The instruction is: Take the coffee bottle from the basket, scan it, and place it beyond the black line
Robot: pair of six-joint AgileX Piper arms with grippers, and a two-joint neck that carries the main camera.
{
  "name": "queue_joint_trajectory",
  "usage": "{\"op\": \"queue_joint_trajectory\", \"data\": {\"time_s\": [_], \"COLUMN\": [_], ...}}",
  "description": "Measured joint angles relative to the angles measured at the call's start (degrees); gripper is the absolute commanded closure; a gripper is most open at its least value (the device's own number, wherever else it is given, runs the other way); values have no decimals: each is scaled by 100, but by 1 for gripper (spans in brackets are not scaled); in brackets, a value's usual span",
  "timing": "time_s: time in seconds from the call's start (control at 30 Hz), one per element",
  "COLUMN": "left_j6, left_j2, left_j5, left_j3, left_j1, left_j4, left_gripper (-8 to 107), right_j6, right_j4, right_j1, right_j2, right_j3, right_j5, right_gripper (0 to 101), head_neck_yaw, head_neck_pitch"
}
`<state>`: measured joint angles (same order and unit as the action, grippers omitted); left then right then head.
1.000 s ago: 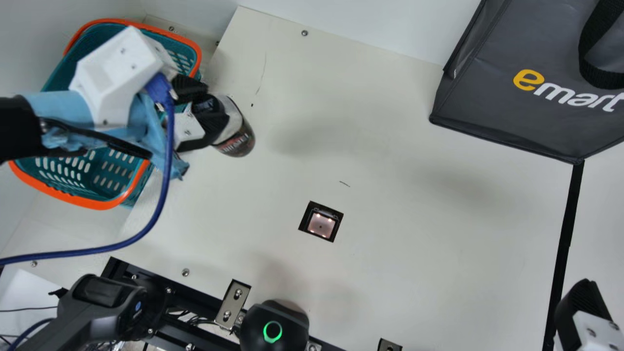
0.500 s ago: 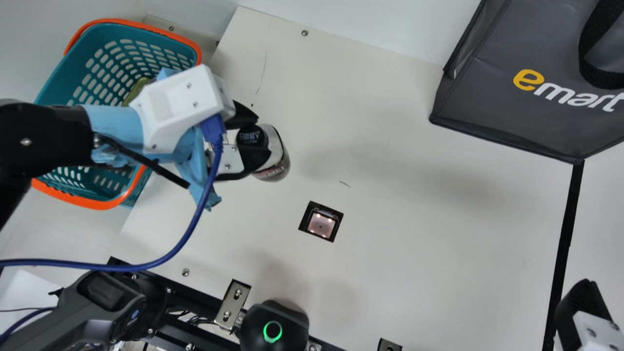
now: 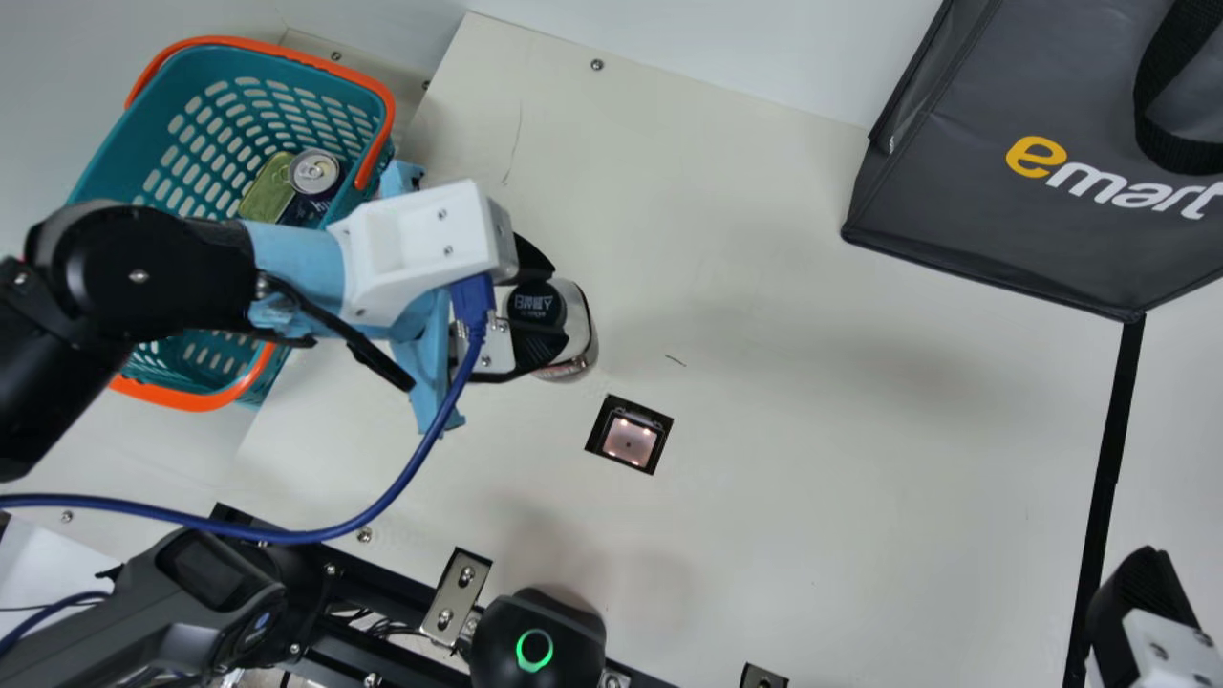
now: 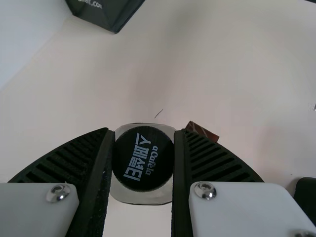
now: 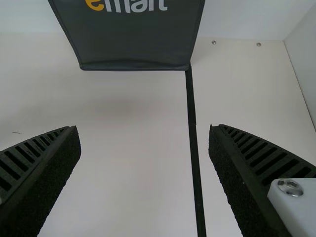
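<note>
Hand left point(image 3: 545, 304): gripping coffee bottle point(image 3: 581, 334) between basket point(image 3: 330, 63) and scanner point(image 3: 629, 442) | hand right point(image 3: 1139, 594): spread wide, near black line point(image 3: 1113, 430)

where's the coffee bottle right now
In the main view, the coffee bottle is left of centre, between the left gripper's fingers, with the basket to its left and the scanner window just below and to its right.

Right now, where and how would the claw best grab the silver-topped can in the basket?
Probably by the upper sides of the can, from above: its round lid faces up through the open top of the basket, while a green thing crowds one side.
</note>
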<state>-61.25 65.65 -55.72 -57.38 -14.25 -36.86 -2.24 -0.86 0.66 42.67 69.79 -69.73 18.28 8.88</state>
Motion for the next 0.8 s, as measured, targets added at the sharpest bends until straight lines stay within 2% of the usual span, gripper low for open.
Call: {"op": "queue_joint_trajectory", "data": {"time_s": [0.3,0.8], "left_j6": [-420,-1052], "left_j2": [187,524], "left_j5": [194,349], "left_j3": [224,438], "left_j1": [-100,210], "left_j4": [-233,-486], "left_gripper": [89,89], "right_j6": [0,0], "right_j4": [0,0], "right_j1": [0,0], "right_j2": [0,0], "right_j3": [0,0], "right_j5": [0,0], "right_gripper": [10,10], "head_neck_yaw": [0,0], "head_neck_pitch": [0,0]}}
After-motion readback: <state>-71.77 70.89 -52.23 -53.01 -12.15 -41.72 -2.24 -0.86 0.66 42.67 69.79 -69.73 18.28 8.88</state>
